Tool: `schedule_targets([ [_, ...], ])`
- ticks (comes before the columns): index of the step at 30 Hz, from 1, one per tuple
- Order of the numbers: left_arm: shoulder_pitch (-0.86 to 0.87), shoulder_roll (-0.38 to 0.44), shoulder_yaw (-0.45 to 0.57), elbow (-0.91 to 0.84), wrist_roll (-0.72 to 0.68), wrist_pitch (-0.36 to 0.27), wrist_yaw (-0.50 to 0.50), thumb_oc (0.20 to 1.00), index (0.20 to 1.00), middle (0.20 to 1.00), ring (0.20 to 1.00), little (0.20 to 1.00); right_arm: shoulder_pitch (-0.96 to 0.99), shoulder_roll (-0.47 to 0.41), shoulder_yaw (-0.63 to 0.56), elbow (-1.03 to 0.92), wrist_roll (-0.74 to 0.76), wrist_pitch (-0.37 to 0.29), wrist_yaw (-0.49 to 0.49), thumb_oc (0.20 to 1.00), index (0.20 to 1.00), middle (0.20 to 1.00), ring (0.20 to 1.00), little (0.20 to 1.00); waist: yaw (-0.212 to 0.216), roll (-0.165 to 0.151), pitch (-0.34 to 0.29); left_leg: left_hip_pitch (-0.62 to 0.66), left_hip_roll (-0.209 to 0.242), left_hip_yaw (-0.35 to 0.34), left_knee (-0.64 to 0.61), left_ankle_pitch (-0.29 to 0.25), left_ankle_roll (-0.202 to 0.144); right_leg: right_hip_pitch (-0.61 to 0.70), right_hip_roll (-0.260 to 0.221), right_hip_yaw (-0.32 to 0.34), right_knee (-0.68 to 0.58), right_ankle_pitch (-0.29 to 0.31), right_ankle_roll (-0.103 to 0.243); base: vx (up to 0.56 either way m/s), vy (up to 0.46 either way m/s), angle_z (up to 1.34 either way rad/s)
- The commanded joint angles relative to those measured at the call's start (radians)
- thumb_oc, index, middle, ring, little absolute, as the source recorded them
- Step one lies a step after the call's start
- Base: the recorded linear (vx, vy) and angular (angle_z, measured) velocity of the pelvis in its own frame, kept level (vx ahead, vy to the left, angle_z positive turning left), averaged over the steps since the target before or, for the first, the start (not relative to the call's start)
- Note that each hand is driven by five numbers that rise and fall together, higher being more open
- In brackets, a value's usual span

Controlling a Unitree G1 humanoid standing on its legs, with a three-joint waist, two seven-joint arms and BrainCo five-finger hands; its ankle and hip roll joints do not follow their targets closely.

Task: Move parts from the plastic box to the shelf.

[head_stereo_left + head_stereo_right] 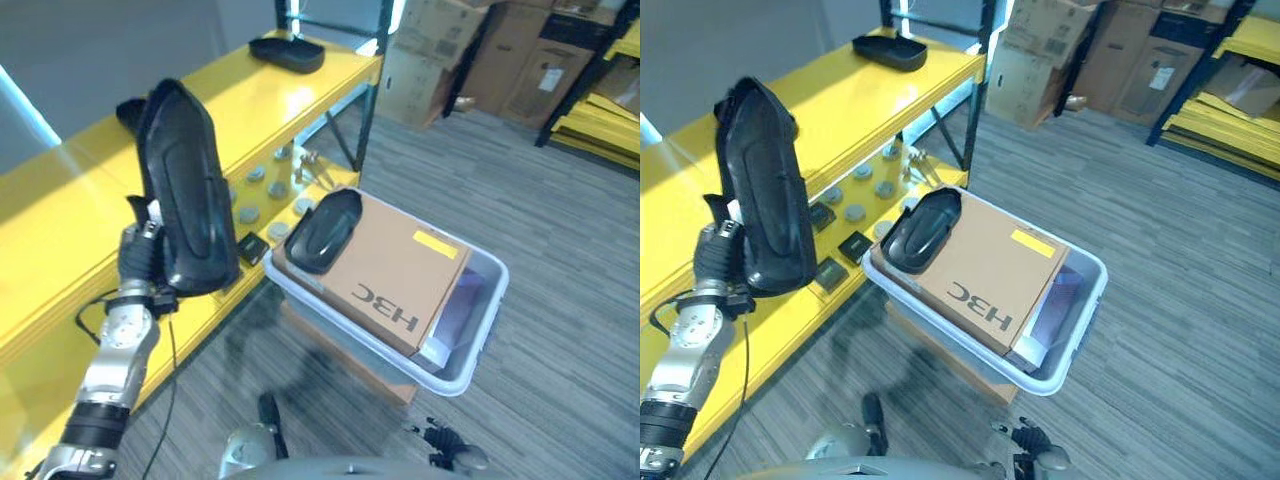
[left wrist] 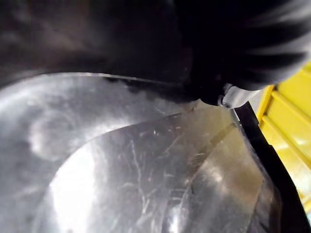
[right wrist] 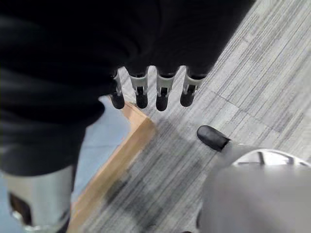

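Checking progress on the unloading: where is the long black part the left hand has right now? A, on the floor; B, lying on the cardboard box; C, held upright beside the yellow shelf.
C: the left hand holds the long black part upright against the yellow shelf.

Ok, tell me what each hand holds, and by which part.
Left hand carries the long black part upright by its lower end. Right hand holds nothing.

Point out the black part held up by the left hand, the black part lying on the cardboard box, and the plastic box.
held black part point(image 1: 185, 190), left eye view, middle of its shell
black part on the cardboard box point(image 1: 325, 230), left eye view, its centre
plastic box point(image 1: 478, 335), left eye view, right rim
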Motion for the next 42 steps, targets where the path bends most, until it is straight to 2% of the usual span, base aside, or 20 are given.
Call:
schedule_targets([
  [1,-0.026,0.040,0.061,-0.086,0.058,-0.083,-0.031,0.200,0.200,0.200,0.200,0.200,0.026,-0.010,-0.006,0.050,-0.008,0.002,-0.026,1.000,1.000,1.000,1.000,1.000,0.025,0.034,-0.040,-0.108,-0.021,-0.057,0.112,-0.090,-0.014,-0.031,0.045,-0.004,0.147,-0.086,-0.043,0.24,0.192,0.44],
  [3,-0.030,0.054,0.074,-0.079,0.060,-0.068,-0.051,0.200,0.200,0.200,0.200,0.200,0.014,0.005,-0.015,0.073,-0.001,-0.001,-0.014,1.000,1.000,1.000,1.000,1.000,0.040,0.036,-0.044,-0.093,-0.064,-0.090,0.128,-0.127,0.026,-0.040,-0.009,0.023,0.274,-0.070,-0.036,0.28,0.254,0.67],
  [5,-0.047,0.063,0.067,-0.064,0.072,-0.056,-0.038,0.200,0.200,0.200,0.200,0.200,0.013,0.015,-0.017,0.068,-0.002,0.003,-0.012,1.000,1.000,1.000,1.000,1.000,0.030,0.036,-0.048,-0.074,-0.103,-0.117,0.120,-0.150,0.060,-0.083,-0.046,0.077,0.412,-0.033,-0.019,0.28,0.280,0.75],
  [6,-0.069,0.068,0.051,-0.046,0.091,-0.043,-0.017,0.200,0.200,0.200,0.200,0.200,0.017,0.022,-0.022,0.068,0.008,0.001,-0.009,1.000,1.000,1.000,1.000,1.000,0.007,0.039,-0.047,-0.048,-0.142,-0.156,0.100,-0.167,0.087,-0.136,-0.045,0.152,0.540,0.003,-0.007,0.30,0.273,0.89],
  [7,-0.081,0.074,0.039,-0.032,0.092,-0.044,-0.008,0.200,0.200,0.200,0.200,0.200,0.016,0.024,-0.024,0.069,0.012,0.003,-0.008,1.000,1.000,1.000,1.000,1.000,-0.007,0.042,-0.048,-0.026,-0.158,-0.181,0.077,-0.165,0.100,-0.171,-0.031,0.199,0.606,0.007,-0.008,0.30,0.202,1.12],
  [8,-0.099,0.080,0.021,-0.020,0.100,-0.035,0.009,0.200,0.200,0.200,0.200,0.200,0.009,0.021,-0.025,0.079,0.016,0.003,0.001,1.000,1.000,1.000,1.000,1.000,-0.032,0.046,-0.044,-0.002,-0.174,-0.224,0.055,-0.166,0.109,-0.231,0.012,0.260,0.650,0.008,-0.014,0.13,0.049,1.09],
  [10,-0.139,0.079,-0.005,0.006,0.113,-0.029,0.026,0.200,0.200,0.200,0.200,0.200,-0.002,0.016,-0.027,0.111,0.021,-0.013,0.028,1.000,1.000,1.000,1.000,1.000,-0.071,0.069,-0.033,0.029,-0.165,-0.275,0.028,-0.142,0.111,-0.330,0.086,0.300,0.634,0.016,-0.056,0.10,-0.059,0.84],
  [12,-0.172,0.077,-0.029,0.017,0.126,-0.011,0.042,0.200,0.200,0.200,0.200,0.200,-0.010,0.008,-0.027,0.138,0.029,-0.026,0.060,1.000,1.000,1.000,1.000,1.000,-0.098,0.065,-0.018,0.056,-0.170,-0.326,0.024,-0.144,0.102,-0.346,0.107,0.341,0.521,0.032,-0.061,0.22,-0.189,0.87],
  [15,-0.218,0.070,-0.069,0.022,0.151,0.033,0.048,0.200,0.200,0.200,0.200,0.200,-0.018,0.003,-0.034,0.186,0.053,-0.047,0.090,1.000,1.000,1.000,1.000,1.000,-0.151,0.026,-0.008,0.084,-0.192,-0.433,0.039,-0.174,0.086,-0.365,0.159,0.491,0.191,0.106,-0.025,0.33,-0.379,1.17],
  [16,-0.219,0.072,-0.083,0.030,0.154,0.025,0.045,0.200,0.200,0.200,0.200,0.200,-0.012,0.012,-0.036,0.187,0.056,-0.044,0.084,1.000,1.000,1.000,1.000,1.000,-0.172,0.016,-0.002,0.092,-0.199,-0.470,0.054,-0.193,0.092,-0.391,0.184,0.566,0.176,0.152,-0.013,0.27,-0.260,1.13],
  [18,-0.214,0.070,-0.083,0.024,0.163,0.031,0.036,0.200,0.200,0.200,0.200,0.200,0.001,0.018,-0.035,0.178,0.050,-0.037,0.073,1.000,1.000,1.000,1.000,1.000,-0.185,0.014,-0.001,0.099,-0.187,-0.496,0.048,-0.189,0.088,-0.372,0.215,0.610,0.166,0.125,-0.015,0.22,-0.229,1.72],
  [21,-0.211,0.065,-0.093,0.000,0.182,0.059,0.043,0.200,0.200,0.200,0.200,0.200,0.004,0.008,-0.024,0.173,0.038,-0.008,0.082,1.000,1.000,1.000,1.000,1.000,-0.181,0.000,-0.020,0.111,-0.161,-0.507,0.026,-0.170,0.065,-0.310,0.220,0.588,0.112,0.102,-0.027,0.19,-0.273,1.16],
  [22,-0.219,0.066,-0.097,-0.016,0.180,0.117,0.055,0.200,0.200,0.200,0.200,0.200,0.008,0.005,-0.019,0.181,0.021,-0.003,0.078,1.000,1.000,1.000,1.000,1.000,-0.181,-0.013,-0.040,0.096,-0.114,-0.481,0.036,-0.158,0.033,-0.251,0.233,0.576,0.067,0.076,-0.050,0.20,-0.277,0.71],
  [29,-0.291,0.091,-0.124,0.065,0.196,0.203,0.070,0.200,0.200,0.200,0.200,0.200,0.014,-0.042,-0.006,0.149,0.026,0.026,0.088,1.000,1.000,1.000,1.000,1.000,-0.200,-0.022,-0.044,0.051,-0.030,-0.411,0.058,-0.119,-0.013,-0.219,0.259,0.513,0.071,0.026,-0.091,0.10,-0.150,0.23],
  [30,-0.303,0.090,-0.128,0.084,0.208,0.222,0.067,0.200,0.200,0.200,0.200,0.200,0.018,-0.049,-0.009,0.146,0.020,0.029,0.090,1.000,1.000,1.000,1.000,1.000,-0.207,-0.022,-0.042,0.048,-0.015,-0.394,0.058,-0.113,-0.019,-0.220,0.261,0.503,0.075,0.020,-0.094,0.03,-0.095,0.17],
  [31,-0.331,0.093,-0.147,0.126,0.220,0.246,0.058,0.200,0.200,0.200,0.200,0.200,0.027,-0.065,-0.021,0.146,0.025,0.027,0.099,1.000,1.000,1.000,1.000,1.000,-0.226,-0.021,-0.042,0.039,0.026,-0.336,0.061,-0.097,-0.034,-0.221,0.259,0.476,0.080,0.010,-0.099,0.00,-0.056,0.19],
  [33,-0.384,0.087,-0.188,0.207,0.225,0.285,0.073,0.200,0.200,0.200,0.200,0.200,0.041,-0.088,-0.036,0.129,0.027,0.034,0.107,1.000,1.000,1.000,1.000,1.000,-0.259,-0.015,-0.042,0.026,0.070,-0.265,0.063,-0.076,-0.051,-0.226,0.254,0.447,0.084,0.002,-0.103,-0.03,0.013,0.14],
  [36,-0.453,0.099,-0.225,0.333,0.220,0.329,0.093,0.200,0.200,0.200,0.200,0.200,0.040,-0.106,-0.039,0.127,0.031,0.039,0.122,1.000,1.000,1.000,1.000,1.000,-0.289,0.002,-0.038,0.031,0.088,-0.229,0.053,-0.066,-0.059,-0.237,0.247,0.439,0.095,-0.005,-0.103,-0.02,0.076,0.40],
  [40,-0.533,0.104,-0.269,0.517,0.177,0.416,0.093,0.200,0.200,0.200,0.200,0.200,0.025,-0.119,-0.025,0.139,0.014,0.040,0.141,1.000,1.000,1.000,1.000,1.000,-0.322,0.033,-0.035,0.065,0.075,-0.215,0.018,-0.062,-0.064,-0.247,0.238,0.461,0.092,0.004,-0.093,0.00,0.141,-0.08],
  [42,-0.553,0.101,-0.277,0.580,0.197,0.436,0.084,0.200,0.200,0.200,0.200,0.200,0.025,-0.121,-0.019,0.142,-0.002,0.037,0.149,1.000,1.000,1.000,1.000,1.000,-0.335,0.043,-0.037,0.078,0.067,-0.206,0.008,-0.064,-0.063,-0.244,0.233,0.472,0.083,0.011,-0.087,0.02,0.119,-0.17],
])
